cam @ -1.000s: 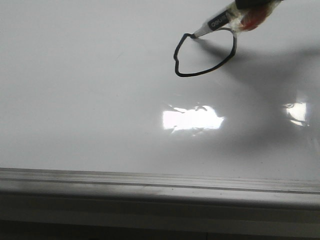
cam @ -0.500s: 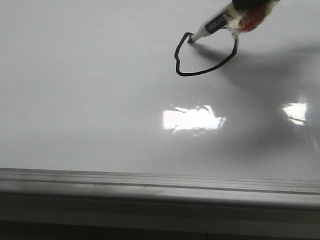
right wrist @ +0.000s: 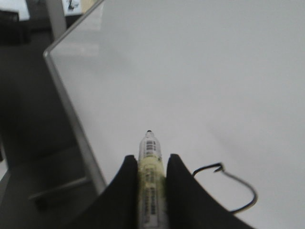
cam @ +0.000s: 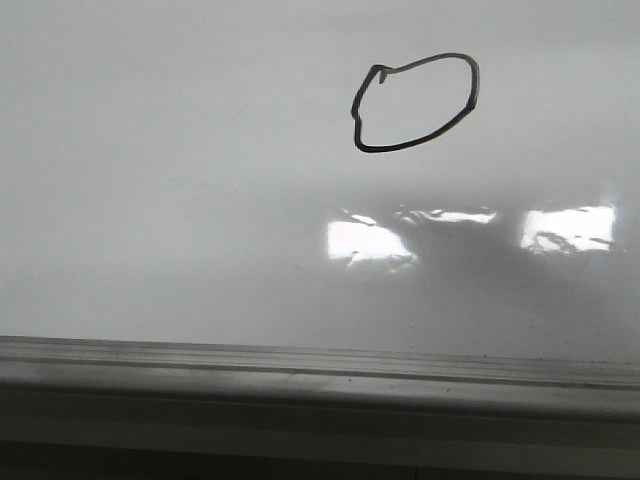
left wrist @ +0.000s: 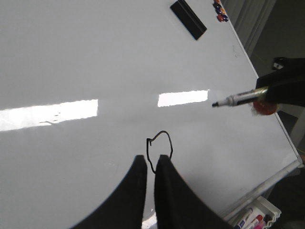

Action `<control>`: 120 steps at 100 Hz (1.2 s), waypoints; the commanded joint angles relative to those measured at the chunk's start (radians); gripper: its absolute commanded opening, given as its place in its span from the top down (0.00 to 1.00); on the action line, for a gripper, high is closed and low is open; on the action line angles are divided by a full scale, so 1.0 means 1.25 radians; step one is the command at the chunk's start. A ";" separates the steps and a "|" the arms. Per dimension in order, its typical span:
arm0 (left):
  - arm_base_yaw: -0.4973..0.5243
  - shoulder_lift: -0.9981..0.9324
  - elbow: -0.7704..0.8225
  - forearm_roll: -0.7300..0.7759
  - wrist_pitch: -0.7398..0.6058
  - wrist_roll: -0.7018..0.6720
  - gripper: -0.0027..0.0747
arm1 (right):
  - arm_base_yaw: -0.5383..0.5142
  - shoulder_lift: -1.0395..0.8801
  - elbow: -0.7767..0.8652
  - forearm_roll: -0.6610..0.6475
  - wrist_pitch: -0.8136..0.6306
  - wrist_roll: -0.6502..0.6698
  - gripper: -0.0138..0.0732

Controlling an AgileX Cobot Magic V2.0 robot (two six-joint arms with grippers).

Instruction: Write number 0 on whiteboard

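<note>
Two grippers work above one glossy whiteboard [cam: 180,200]. Left gripper [left wrist: 146,164]: dark curved jaws almost touching, a thin slit between them, nothing held, poised over the board. Number 0 [cam: 415,103]: thin black lopsided oval, wider than tall, kinked at one corner, lying near the board's middle just past those jaws. Right gripper [right wrist: 151,164]: jaws clamped on a yellowish marker [right wrist: 150,181], tip lifted clear of the board. Tray [left wrist: 257,217]: marker pens inside.
</note>
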 commanded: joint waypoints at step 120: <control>-0.142 0.540 -0.411 -0.664 0.249 0.939 0.47 | 0.332 0.134 -0.038 0.085 0.003 -0.219 0.89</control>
